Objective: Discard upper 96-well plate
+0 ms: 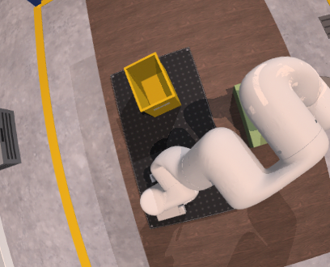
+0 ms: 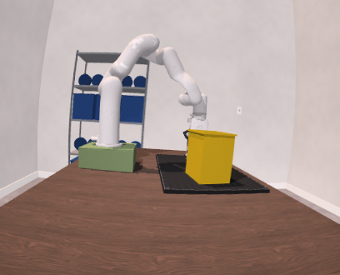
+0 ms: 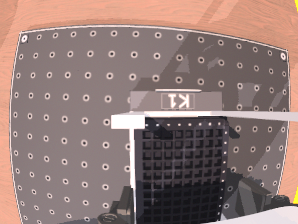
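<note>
The upper 96-well plate (image 3: 181, 150), dark with square wells, sits in the stack rack K1 (image 1: 171, 213) (image 3: 128, 121), a pale rack with its label at one end. The lower plate is hidden beneath the upper one. My gripper (image 3: 188, 201) is open and empty, over the rack, with one finger on each side of the upper plate. How far down the fingertips reach beside it I cannot tell. The arm covers most of the rack in the top view; the bin hides the fingertips in the exterior view. The yellow plastics bin W1 (image 1: 170, 106) (image 2: 215, 160) stands upright and looks empty.
The rack and bin stand near opposite ends of a black perforated board (image 1: 191, 69) (image 2: 174, 183) (image 3: 60, 107) on the wooden table (image 1: 120, 24) (image 2: 112, 225). The arm stands on a green base block (image 1: 259, 137) (image 2: 107, 158) beside the board.
</note>
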Robot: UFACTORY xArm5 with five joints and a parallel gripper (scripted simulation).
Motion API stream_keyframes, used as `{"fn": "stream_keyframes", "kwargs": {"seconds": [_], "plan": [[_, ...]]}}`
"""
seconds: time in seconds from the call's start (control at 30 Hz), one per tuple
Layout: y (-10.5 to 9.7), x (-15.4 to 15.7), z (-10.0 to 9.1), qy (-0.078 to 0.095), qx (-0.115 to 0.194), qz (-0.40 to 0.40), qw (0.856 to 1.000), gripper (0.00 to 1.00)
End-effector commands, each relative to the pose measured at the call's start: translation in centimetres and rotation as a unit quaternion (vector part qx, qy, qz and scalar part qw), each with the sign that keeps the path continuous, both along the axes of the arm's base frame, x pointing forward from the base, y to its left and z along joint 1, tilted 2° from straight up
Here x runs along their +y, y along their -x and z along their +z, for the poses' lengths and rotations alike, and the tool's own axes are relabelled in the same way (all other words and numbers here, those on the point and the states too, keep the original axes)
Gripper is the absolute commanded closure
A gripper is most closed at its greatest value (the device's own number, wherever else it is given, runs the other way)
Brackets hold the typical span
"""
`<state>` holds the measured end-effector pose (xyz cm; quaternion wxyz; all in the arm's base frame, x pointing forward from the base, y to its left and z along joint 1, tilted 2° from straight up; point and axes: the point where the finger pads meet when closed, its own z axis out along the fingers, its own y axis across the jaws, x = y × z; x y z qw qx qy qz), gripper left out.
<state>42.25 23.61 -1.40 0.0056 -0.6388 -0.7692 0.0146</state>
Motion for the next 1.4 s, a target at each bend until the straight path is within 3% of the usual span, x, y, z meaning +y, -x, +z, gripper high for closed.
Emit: {"fn": "stream_keyframes", "kwargs": {"seconds": [0.0, 1.37], "plan": [[-0.1, 0.1, -0.5, -0.001, -0.002, 0.0, 1.0, 0.0], [-0.1, 0.1, -2.2, -0.001, -0.002, 0.0, 1.0, 0.0]]}}
